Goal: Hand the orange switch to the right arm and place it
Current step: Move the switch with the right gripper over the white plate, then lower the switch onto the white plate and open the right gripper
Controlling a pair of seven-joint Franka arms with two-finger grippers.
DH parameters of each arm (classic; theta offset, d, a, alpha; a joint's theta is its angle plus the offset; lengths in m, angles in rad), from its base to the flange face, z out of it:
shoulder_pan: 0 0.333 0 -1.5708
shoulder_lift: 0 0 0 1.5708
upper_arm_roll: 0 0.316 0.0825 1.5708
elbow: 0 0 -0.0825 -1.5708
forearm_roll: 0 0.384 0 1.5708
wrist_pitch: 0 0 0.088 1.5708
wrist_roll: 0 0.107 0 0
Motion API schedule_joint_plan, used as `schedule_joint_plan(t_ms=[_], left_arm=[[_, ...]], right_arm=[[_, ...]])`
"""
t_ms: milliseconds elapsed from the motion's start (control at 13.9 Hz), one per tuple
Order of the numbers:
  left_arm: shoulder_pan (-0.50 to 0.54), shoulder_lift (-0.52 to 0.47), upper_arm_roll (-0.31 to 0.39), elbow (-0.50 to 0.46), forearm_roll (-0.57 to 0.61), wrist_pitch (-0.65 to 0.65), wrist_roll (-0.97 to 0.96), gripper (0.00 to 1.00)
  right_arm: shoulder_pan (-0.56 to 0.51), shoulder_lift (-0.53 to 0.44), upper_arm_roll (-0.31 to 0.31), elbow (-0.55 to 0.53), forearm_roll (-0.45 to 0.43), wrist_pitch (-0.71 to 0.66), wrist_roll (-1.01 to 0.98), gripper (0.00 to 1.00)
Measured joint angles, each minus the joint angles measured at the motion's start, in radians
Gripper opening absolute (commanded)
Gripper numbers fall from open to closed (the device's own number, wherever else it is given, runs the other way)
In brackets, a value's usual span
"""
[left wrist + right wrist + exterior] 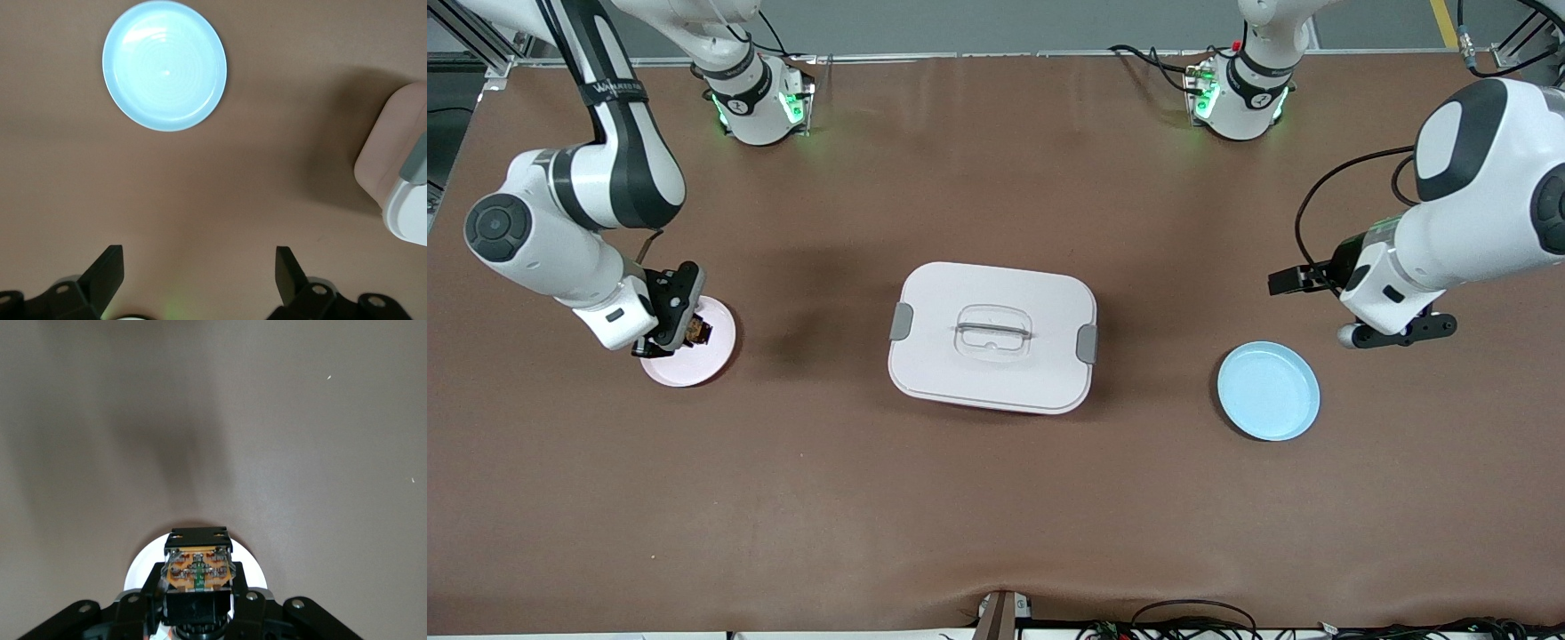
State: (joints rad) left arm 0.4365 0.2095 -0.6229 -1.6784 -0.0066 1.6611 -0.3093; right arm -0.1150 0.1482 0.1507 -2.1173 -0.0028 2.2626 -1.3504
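Observation:
The orange switch (702, 332) is a tiny black block with an orange face. It is clamped between the fingers of my right gripper (692, 331), high over the pink plate (710, 363) toward the right arm's end of the table. In the right wrist view the switch (199, 570) fills the shut jaws of the right gripper (199, 595), with the plate's pale rim (142, 568) under it. The switch does not touch the plate. My left gripper (1398, 332) hangs open and empty over bare table, beside the blue plate (1268, 391). Its fingers stand wide apart in the left wrist view (199, 268).
A white lidded box (992, 336) with grey latches and a clear handle stands in the middle of the table. One corner of it shows in the left wrist view (399, 175). The blue plate (164, 65) is empty.

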Motion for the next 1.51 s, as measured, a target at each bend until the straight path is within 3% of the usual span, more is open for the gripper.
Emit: schedule_joint_plan(t_ms=[360,864,1512], left_arm=[[0.061,-0.024,0.0,0.002,0.03,0.087,0.099,1.0],[0.105,-0.054,0.001,0.052,0.032,0.095,0.13,1.0],[0.164,-0.13,-0.001,0.06,0.032,0.079,0.179,1.0]], right_arm=[[-0.057,0.001,0.0,-0.127,-0.001,0.164,-0.088,0.0],[-0.096,0.048,-0.001,-0.214,-0.001,0.305,-0.199,0.0],[-0.167,0.176,0.002,-0.23,-0.001,0.443,-0.323,0.0]])
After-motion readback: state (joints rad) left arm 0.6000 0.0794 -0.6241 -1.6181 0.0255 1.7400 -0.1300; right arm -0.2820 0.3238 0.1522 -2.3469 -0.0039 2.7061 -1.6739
